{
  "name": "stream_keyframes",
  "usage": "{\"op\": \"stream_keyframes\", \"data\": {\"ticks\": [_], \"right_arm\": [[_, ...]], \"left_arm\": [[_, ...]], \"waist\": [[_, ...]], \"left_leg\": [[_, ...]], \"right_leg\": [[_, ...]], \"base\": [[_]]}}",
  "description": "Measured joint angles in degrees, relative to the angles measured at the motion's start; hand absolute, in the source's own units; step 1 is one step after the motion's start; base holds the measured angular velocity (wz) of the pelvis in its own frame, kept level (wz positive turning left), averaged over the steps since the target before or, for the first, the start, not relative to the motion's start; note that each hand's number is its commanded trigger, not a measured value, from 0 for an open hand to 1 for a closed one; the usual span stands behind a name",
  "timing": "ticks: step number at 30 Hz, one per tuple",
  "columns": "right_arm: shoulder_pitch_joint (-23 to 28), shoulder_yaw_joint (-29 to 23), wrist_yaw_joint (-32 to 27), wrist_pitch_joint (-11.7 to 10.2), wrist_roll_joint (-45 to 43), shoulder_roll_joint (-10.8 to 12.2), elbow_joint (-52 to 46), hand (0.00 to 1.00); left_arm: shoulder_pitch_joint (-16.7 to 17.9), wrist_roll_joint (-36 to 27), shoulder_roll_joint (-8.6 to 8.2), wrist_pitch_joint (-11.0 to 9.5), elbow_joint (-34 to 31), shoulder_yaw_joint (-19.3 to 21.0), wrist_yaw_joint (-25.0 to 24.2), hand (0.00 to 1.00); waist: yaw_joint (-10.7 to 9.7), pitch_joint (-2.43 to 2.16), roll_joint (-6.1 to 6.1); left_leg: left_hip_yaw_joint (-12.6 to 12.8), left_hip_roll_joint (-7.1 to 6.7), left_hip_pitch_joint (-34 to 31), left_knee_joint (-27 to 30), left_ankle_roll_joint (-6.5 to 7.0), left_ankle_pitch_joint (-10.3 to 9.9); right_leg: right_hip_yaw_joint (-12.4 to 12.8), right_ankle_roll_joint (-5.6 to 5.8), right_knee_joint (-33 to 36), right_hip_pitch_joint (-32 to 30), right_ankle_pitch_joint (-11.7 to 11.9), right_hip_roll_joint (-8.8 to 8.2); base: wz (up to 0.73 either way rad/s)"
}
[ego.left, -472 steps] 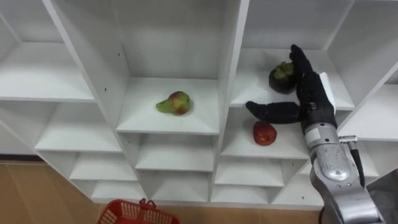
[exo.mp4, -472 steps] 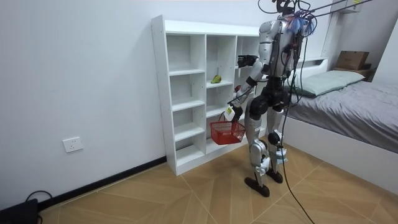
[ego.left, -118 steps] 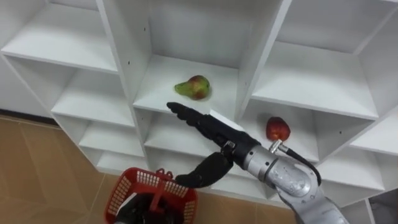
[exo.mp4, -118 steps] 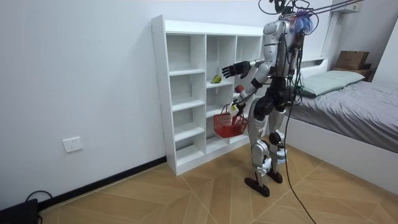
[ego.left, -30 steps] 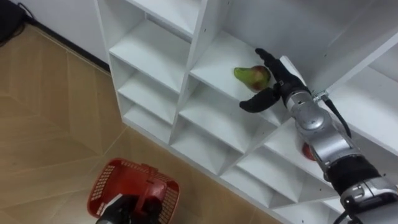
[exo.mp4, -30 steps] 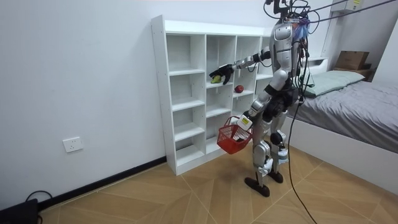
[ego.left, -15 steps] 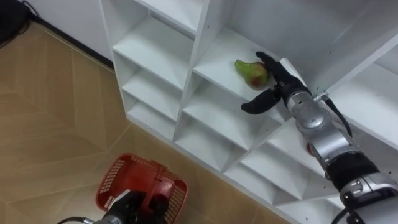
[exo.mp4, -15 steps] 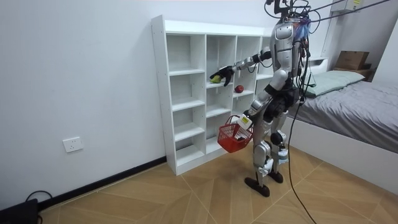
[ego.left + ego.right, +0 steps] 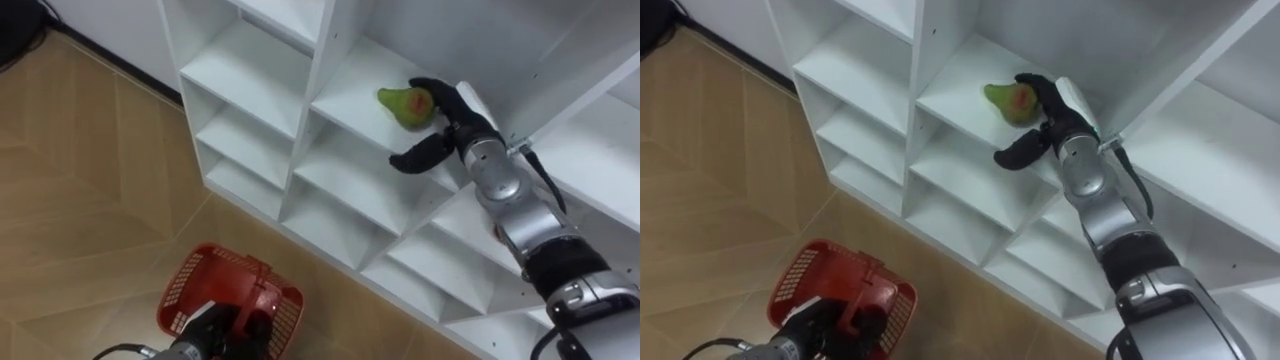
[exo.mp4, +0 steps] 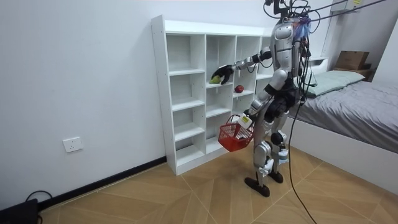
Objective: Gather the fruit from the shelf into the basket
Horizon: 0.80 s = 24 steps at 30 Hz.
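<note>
In a middle compartment of the closet [image 9: 300,120] the pear [image 9: 400,100] lies on its shelf. The right hand [image 9: 458,120] curves its fingers against the pear's far side, thumb spread wide below, not closed. Low down, the left hand [image 9: 222,328] grips the handle of the red basket [image 9: 190,285].

R arm out, R hand [image 9: 452,122] fingers part-curled, thumb apart | L hand [image 9: 222,330] low, gripping basket handle [image 9: 259,286]
</note>
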Motion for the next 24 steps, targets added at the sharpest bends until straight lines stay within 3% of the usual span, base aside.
{"op": "stream_keyframes", "data": {"ticks": [6,7,8,9,15,24], "right_arm": [[-0.3,-0.3,-1.7,0.1,0.7,0.0,-0.2,0.98],[-0.3,-0.3,-1.8,0.1,0.9,0.0,-0.2,0.79],[-0.4,-0.3,-1.7,0.1,1.3,0.0,-0.2,0.47],[-0.5,-0.3,-1.7,0.1,1.4,0.0,-0.2,0.00],[-0.6,-0.3,-1.1,0.5,4.3,0.1,0.3,0.00],[-1.3,-0.3,-2.4,-0.1,17.4,0.1,3.2,0.00]], "left_arm": [[0.0,-0.4,-0.35,0.0,0.0,-0.5,-0.1,1.00],[0.0,-0.4,-0.33,0.0,0.0,-0.8,-0.1,1.00],[-0.1,-0.4,-0.20,0.0,0.0,-1.0,-0.1,1.00],[-0.1,-0.4,-0.25,0.0,0.0,-1.0,-0.1,1.00],[-0.1,-0.4,-0.68,0.3,0.0,-1.1,0.3,1.00],[0.0,-1.9,-1.14,0.3,0.0,-1.7,1.8,1.00]], "waist": [[0.0,-0.01,0.84],[0.1,-0.05,0.91],[0.2,-0.10,1.01],[0.1,-0.12,1.06],[0.2,-0.24,1.27],[0.5,-0.28,1.54]], "left_leg": [[-0.1,-0.07,-0.3,-0.1,-0.09,0.1],[-0.1,-0.07,-0.3,-0.1,-0.10,0.1],[0.0,-0.05,-0.3,-0.1,-0.11,0.2],[0.0,-0.05,-0.3,-0.1,-0.11,0.2],[0.0,-0.05,-0.2,0.0,-0.08,0.4],[-0.4,-0.16,-0.2,0.0,-0.05,0.5]], "right_leg": [[0.0,-0.05,0.0,-0.3,0.2,0.10],[0.0,-0.05,0.0,-0.3,0.2,0.12],[0.1,-0.05,0.0,-0.3,0.2,0.11],[0.1,-0.05,0.0,-0.3,0.2,0.11],[0.1,-0.07,0.1,-0.2,0.2,0.06],[-0.4,-0.08,0.4,-0.1,0.2,-0.19]], "base": [[0.00],[0.00],[0.00],[0.00],[0.00],[0.01]]}}
